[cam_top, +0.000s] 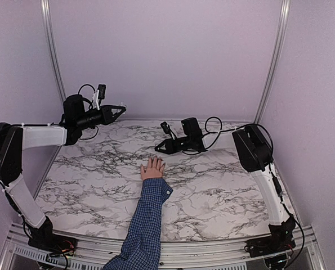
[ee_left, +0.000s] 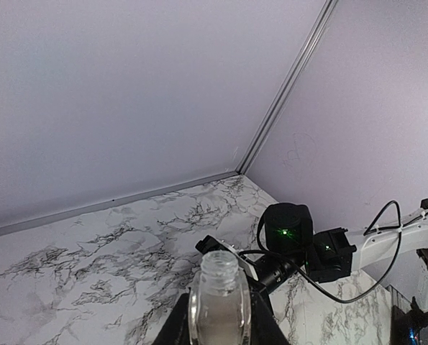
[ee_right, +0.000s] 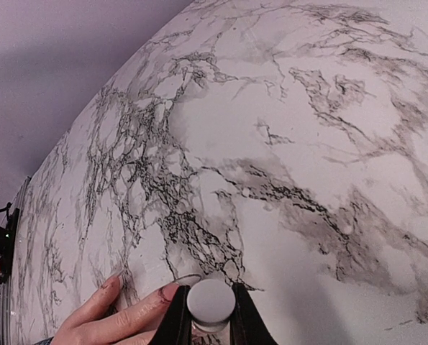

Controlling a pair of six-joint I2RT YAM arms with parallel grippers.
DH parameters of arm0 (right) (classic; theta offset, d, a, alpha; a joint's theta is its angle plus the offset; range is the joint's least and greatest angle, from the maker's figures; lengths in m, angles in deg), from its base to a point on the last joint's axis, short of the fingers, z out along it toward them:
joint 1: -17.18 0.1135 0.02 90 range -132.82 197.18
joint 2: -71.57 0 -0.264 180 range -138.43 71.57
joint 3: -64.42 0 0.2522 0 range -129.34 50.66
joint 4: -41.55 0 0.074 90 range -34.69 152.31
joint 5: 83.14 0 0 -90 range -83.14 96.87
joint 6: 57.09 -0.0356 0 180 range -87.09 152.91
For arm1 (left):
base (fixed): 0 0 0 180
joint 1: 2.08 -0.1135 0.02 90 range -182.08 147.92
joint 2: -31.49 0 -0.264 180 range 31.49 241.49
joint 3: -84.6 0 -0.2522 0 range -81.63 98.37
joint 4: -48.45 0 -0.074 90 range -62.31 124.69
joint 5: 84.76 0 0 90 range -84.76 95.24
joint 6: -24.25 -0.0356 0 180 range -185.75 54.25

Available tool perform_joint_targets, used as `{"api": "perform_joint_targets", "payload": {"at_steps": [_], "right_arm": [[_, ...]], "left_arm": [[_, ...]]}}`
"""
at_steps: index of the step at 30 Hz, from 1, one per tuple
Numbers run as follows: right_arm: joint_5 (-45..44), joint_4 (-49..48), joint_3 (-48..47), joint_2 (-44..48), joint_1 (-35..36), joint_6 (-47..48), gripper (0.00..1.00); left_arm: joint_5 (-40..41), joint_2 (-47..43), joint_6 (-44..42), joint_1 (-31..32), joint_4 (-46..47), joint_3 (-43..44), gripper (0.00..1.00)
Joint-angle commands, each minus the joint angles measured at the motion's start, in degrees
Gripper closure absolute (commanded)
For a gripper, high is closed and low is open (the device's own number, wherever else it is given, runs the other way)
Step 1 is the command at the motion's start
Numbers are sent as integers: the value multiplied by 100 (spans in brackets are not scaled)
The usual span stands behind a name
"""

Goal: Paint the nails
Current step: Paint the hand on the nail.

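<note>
Finding the nails (ee_right: 169, 290) on a small hand (cam_top: 152, 168) lying flat near the middle of the marbled table (cam_top: 83, 169), fingers (ee_right: 106, 313) spreading toward the far wall, long axis running along a blue checked sleeve (cam_top: 147, 219). Catching from the right wrist only the right gripper (ee_right: 211, 321) clamping tight on a round white cap (ee_right: 211, 300) just beyond them. Catching from the left wrist only the left gripper (ee_left: 219, 327) pinching a clear glass bottle (ee_left: 219, 305), open-necked, raised at the far left.

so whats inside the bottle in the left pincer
The bottle has an open neck, no cap, and its glass looks clear, no coloured liquid showing. Its lower part is covered by the left pincer and the picture edge, so any polish there is hidden.
</note>
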Motion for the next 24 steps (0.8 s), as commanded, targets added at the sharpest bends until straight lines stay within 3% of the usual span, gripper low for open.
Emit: {"api": "perform_joint_targets", "payload": {"at_steps": [1,24], "right_arm": [[-30,-66,-216,-107,43,27,100],[-37,-182,-463,-280,7,-133,100]], "left_arm": [[-53,-66,-36,-28,243,20,100],[-66,-48,-36,-36,244,32,100]]}}
